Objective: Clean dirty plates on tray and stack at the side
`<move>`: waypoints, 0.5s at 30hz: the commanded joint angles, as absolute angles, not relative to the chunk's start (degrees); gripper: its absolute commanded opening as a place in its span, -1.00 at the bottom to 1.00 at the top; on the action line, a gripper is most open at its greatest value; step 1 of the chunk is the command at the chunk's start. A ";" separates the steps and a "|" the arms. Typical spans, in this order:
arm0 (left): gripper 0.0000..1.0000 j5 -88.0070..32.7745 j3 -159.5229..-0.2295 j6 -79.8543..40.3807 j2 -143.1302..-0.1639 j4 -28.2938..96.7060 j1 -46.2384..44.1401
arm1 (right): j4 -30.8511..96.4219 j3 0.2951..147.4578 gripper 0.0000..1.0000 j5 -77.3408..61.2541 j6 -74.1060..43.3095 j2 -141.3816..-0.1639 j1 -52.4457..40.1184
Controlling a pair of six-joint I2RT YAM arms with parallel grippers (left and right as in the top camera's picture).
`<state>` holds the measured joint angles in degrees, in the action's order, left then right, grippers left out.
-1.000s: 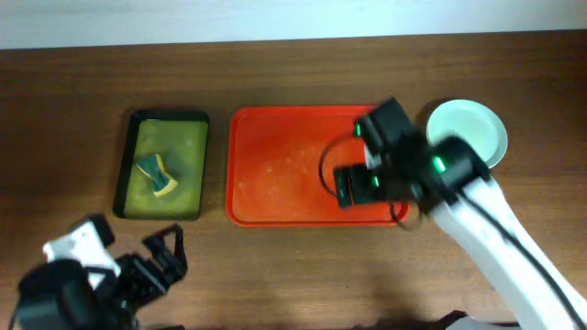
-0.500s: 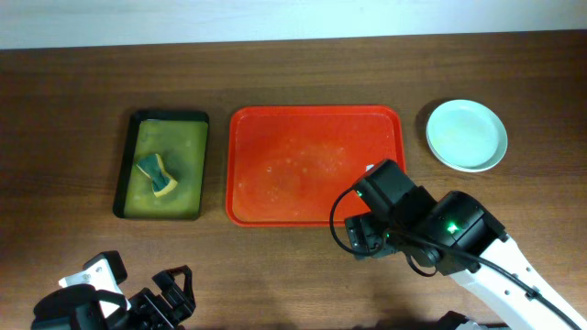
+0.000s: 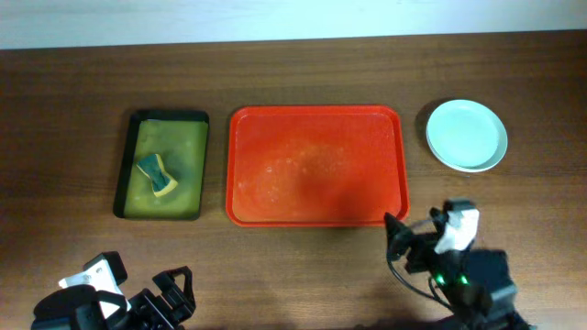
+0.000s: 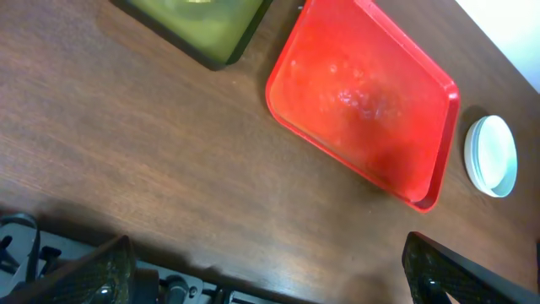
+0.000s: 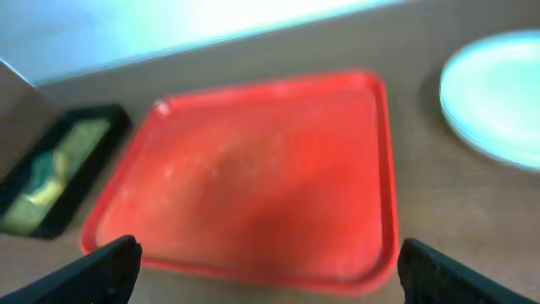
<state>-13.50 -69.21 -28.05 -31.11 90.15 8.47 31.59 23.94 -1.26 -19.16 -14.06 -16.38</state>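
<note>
The red tray lies in the middle of the table with no plates on it, only wet smears. It also shows in the left wrist view and the right wrist view. The pale mint plates sit stacked on the table to the right of the tray; they also show in the left wrist view and the right wrist view. My left gripper is open and empty near the front left edge. My right gripper is open and empty just in front of the tray's right front corner.
A dark tray with an olive-green inside stands left of the red tray and holds a yellow and green sponge. Bare wooden table lies in front of both trays.
My right arm has pulled back from over the red tray's right side to the front right of the table. My left arm drew back towards the front edge and then held still.
</note>
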 commanded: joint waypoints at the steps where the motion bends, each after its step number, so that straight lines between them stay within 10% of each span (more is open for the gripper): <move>1: 0.99 -13.54 -69.25 -27.14 -30.79 90.15 8.29 | 29.47 19.73 0.97 -5.34 -14.74 -5.34 -12.12; 15: 0.99 -13.54 -69.25 -27.14 -30.79 90.15 8.29 | 0.14 0.32 0.97 -3.99 -13.72 -0.19 0.75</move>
